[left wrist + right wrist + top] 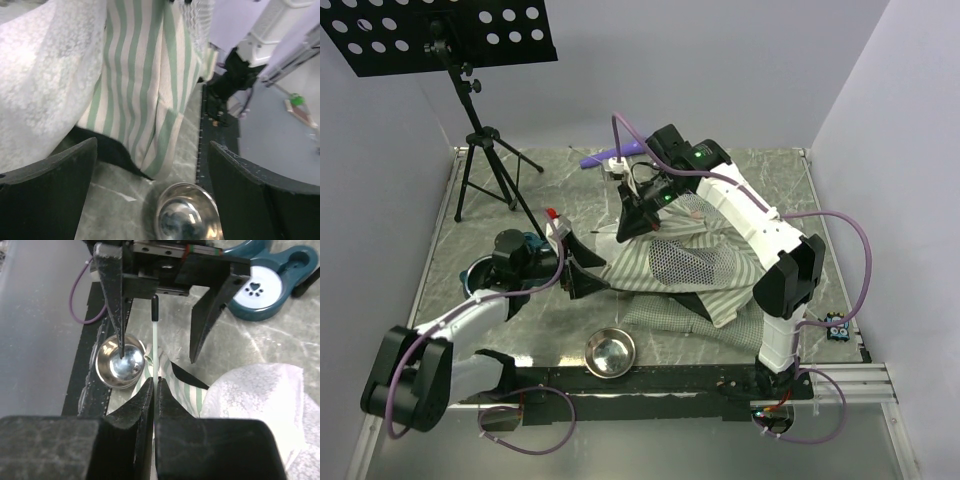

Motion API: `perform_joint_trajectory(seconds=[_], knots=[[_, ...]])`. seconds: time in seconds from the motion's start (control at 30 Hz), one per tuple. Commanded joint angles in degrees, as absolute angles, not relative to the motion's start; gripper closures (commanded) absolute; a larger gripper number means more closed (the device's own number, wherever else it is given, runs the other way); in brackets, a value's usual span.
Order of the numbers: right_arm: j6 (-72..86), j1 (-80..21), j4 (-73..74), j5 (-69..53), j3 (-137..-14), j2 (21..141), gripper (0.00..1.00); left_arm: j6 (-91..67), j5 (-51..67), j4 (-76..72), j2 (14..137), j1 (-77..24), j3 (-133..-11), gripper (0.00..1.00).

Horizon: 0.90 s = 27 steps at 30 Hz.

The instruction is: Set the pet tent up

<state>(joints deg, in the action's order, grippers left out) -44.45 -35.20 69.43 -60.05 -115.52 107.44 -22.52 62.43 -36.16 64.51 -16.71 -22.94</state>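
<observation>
The pet tent [692, 266] lies collapsed in the middle of the table, a heap of green-and-white stripes [145, 75], white mesh [45, 85] and dark lining [107, 152]. At its far-left edge, my right gripper [636, 224] is shut on a thin pale pole [155, 340] with a black tip; the pinch shows at the fingertips [156, 383]. My left gripper [582, 276] stands open at the tent's near-left edge, facing a corner of the striped fabric. Its wide jaws [152, 145] hold nothing, and in the right wrist view the pole's tip only passes in front of the left gripper.
A steel bowl [610, 352] sits near the front edge, below the left gripper. The teal double bowl holder [265, 290] lies left of the tent, partly under the left arm. A music stand [470, 110] occupies the back left. A purple object [601, 158] lies at the back.
</observation>
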Motion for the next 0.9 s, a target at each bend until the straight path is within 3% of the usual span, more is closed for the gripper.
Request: perform_joint_trajectory(seconds=[0.0,0.53,0.7,0.87], knots=[[-46.75,-34.01,71.98,-62.23,-112.51,103.63,1.00,-30.48,70.83,-48.14,68.72,-17.22,-25.40,0.07],[-53.26,-33.40,76.64,-65.21,-110.57,101.60,1.00,-20.13,73.74,-36.04,75.85,-20.57,-29.35,0.10],[-55.37,-33.40,78.13,-66.36,-108.99,100.37,1.00,-23.02,75.93,-38.41,78.48,-20.57,-31.37,0.12],[-56.25,-33.40,78.13,-66.45,-107.67,99.76,1.00,-21.63,79.36,-35.08,81.30,-21.62,-33.92,0.23]])
